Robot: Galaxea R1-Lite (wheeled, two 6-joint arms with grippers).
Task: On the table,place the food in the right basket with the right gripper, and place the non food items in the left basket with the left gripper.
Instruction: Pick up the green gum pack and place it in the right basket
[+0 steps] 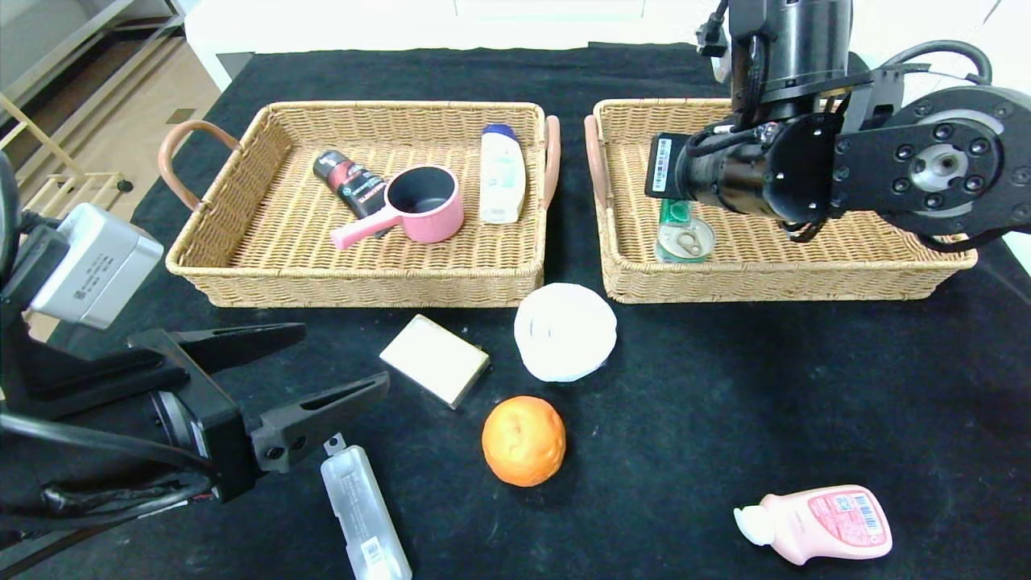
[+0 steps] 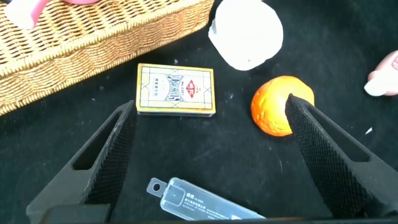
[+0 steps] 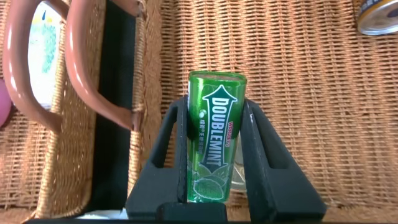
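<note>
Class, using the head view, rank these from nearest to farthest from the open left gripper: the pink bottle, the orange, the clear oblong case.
From the left gripper:
1. Clear case, just below its fingertips.
2. Orange, to its right, mid-table.
3. Pink bottle, far right, near the front edge.

Landmark: right basket (image 1: pixel 805 274), tan wicker. Green Doublemint gum pack (image 3: pixel 214 140) clamped above its floor; tin (image 1: pixel 685 240) lies inside, pull-ring up. Left basket (image 1: pixel 242 274) beside it. In front, on black table (image 1: pixel 805 387): white tub (image 1: pixel 565 331), beige box (image 1: pixel 435 359), orange (image 1: pixel 523 441), translucent case (image 1: pixel 365 515), pink bottle (image 1: pixel 817 524) on its side.
</note>
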